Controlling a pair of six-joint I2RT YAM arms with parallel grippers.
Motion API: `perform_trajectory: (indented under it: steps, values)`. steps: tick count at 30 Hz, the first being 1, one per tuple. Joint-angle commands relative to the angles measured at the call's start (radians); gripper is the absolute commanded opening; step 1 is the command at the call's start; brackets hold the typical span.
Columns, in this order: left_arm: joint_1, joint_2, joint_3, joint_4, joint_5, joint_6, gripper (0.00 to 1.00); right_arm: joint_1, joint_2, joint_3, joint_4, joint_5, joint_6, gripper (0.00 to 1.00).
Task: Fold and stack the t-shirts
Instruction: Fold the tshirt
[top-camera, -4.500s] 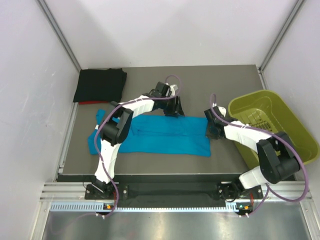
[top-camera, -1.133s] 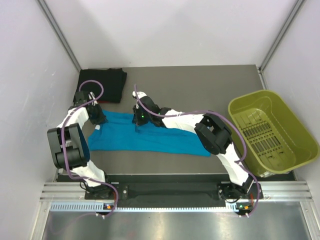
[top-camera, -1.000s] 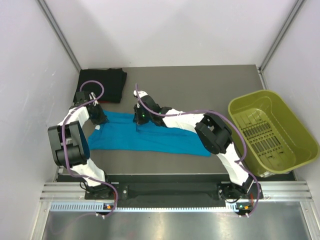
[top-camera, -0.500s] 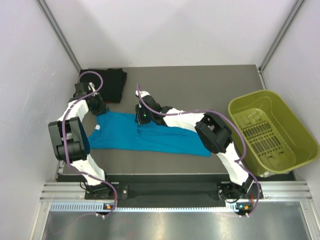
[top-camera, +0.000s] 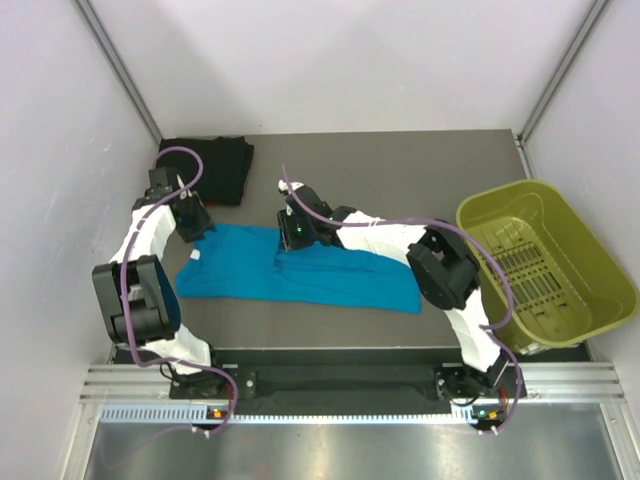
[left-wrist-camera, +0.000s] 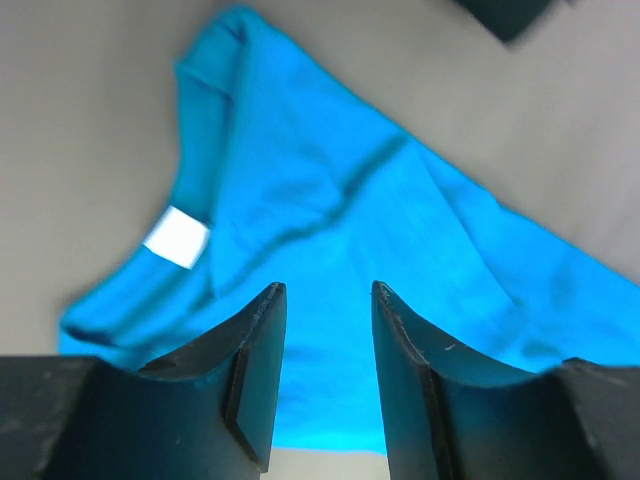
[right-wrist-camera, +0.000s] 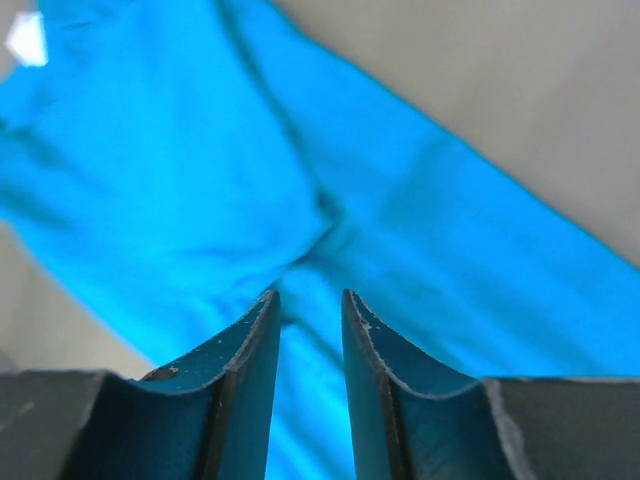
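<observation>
Nearest, across the front half of the table (top-camera: 400, 165), the teal-blue t-shirt (top-camera: 330, 282) lies as a long band running left to right, its white neck label (top-camera: 197, 257) at the left end. The right arm (top-camera: 385, 232) reaches in from the right along the band's far edge and hides part of it. The right gripper (right-wrist-camera: 308, 295) hangs over the shirt's middle, fingers a narrow gap apart, nothing between them, only creased blue cloth below. The left gripper (left-wrist-camera: 325, 290) hovers over the shirt's left end, fingers parted and empty, the label below and to their left. Off to the right, the yellow-green bin (top-camera: 480, 203) sits at the table's edge, well apart from the shirt. Farthest, in the back left corner, the black t-shirt (top-camera: 210, 165) lies folded, the left arm (top-camera: 145, 225) crossing its near edge
</observation>
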Motion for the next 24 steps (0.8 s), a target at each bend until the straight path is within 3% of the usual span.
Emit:
perform_trajectory:
  steps: [1, 5, 10, 16, 24]
  values:
    - [-0.015, -0.032, -0.070, 0.003, 0.075, -0.047, 0.44, 0.008, -0.105, -0.040, 0.066, -0.108, -0.005, 0.31]
    - [-0.013, -0.052, -0.181, 0.049, 0.092, -0.096, 0.43, 0.017, -0.095, -0.104, 0.171, -0.217, 0.043, 0.28]
    - [-0.013, -0.086, -0.228, 0.045, -0.084, -0.148, 0.45, 0.047, -0.078, -0.161, 0.217, -0.240, 0.064, 0.21]
    - [-0.012, -0.145, -0.323, 0.118, -0.192, -0.205, 0.46, 0.044, -0.091, -0.262, 0.174, -0.126, 0.089, 0.15]
    - [-0.012, -0.207, -0.165, -0.063, -0.252, -0.129, 0.46, 0.044, -0.203, -0.327, 0.127, -0.067, 0.078, 0.14]
